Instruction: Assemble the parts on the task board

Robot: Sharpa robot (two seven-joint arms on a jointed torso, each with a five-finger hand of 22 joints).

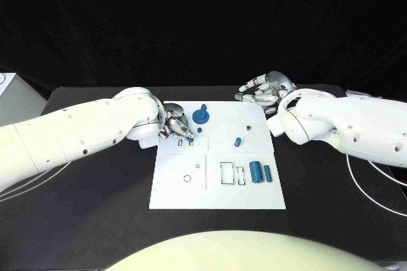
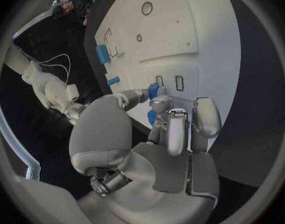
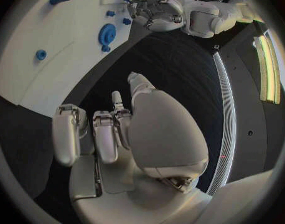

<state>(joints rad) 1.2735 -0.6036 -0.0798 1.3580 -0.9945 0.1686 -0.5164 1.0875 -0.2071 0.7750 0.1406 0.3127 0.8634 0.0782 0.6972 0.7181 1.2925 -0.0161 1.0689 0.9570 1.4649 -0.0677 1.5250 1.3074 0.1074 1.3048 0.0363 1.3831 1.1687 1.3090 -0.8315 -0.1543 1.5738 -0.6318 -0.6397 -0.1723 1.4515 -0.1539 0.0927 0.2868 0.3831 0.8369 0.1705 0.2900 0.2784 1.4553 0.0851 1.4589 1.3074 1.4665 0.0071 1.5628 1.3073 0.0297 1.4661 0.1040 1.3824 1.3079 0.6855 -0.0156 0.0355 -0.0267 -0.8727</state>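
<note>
Two hands sit at the far end of the task board point(image 1: 216, 191), which you see as a white plate in the middle of the head view. Your left hand point(image 1: 176, 125) hangs over the board's upper left corner with its fingers curled down around a small blue part point(image 2: 154, 90) — in the left wrist view that piece sits right at the fingertips point(image 2: 160, 103), touching them, though you cannot tell for sure that it is pinched. Your right hand point(image 1: 264, 89) rests at the upper right, just off the board's far corner, fingers curled inward with nothing between them. On the board itself, a blue round part point(image 1: 202, 116) lies near the left hand, a short blue peg point(image 1: 237, 142) sits at centre, and two blue cylinders point(image 1: 260, 173) lie side by side at the lower right — beside a rectangular slot point(image 1: 227, 172).
</note>
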